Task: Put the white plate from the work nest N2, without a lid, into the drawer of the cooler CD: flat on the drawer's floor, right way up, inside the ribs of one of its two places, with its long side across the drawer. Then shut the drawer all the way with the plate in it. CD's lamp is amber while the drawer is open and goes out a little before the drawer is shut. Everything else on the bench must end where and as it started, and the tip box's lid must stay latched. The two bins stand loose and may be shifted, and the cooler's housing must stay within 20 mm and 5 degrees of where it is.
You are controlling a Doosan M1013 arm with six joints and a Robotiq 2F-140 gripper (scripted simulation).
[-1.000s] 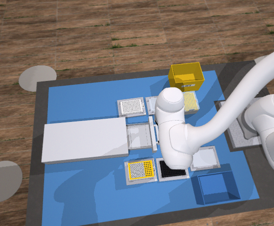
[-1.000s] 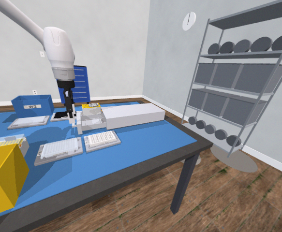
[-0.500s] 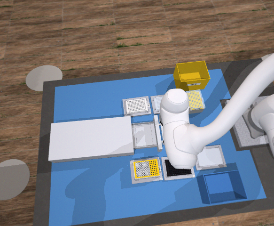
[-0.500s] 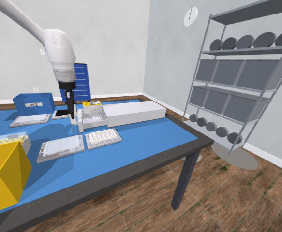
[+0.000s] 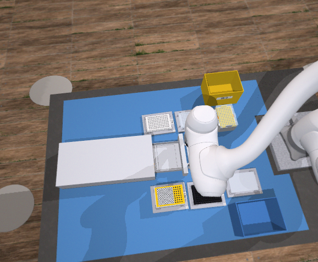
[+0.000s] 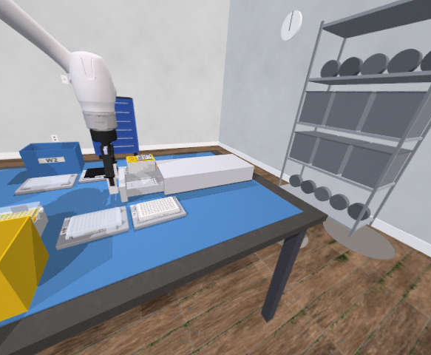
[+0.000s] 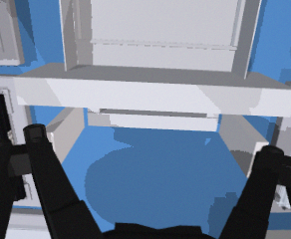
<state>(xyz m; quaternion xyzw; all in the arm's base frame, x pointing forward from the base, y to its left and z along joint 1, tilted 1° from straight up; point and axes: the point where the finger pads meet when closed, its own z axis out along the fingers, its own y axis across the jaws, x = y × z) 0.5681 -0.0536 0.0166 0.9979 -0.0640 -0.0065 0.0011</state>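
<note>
The cooler CD is a long white box [image 5: 105, 160] [image 6: 204, 171]. Its drawer [image 5: 167, 156] [image 6: 143, 183] stands pulled out, and its floor looks empty. A white well plate with no lid [image 5: 158, 122] [image 6: 157, 208] lies in a nest behind the drawer. A second white plate [image 6: 93, 223], which seems to be under a clear lid, lies in the nest beside it. I cannot read which nest is N2. My gripper [image 7: 152, 117] [image 6: 112, 183] is open and empty. It hangs low over the mat, just in front of the drawer's front panel [image 7: 150, 95] and its handle [image 7: 157, 119]. The arm hides it in the top view.
A yellow bin [image 5: 222, 87] and a tip box with yellow tips [image 5: 226, 115] stand at the back. A yellow-framed plate [image 5: 170, 195], a black plate [image 5: 207, 197], a flat white lidded plate [image 5: 243, 182] and a blue bin [image 5: 259, 215] stand in front.
</note>
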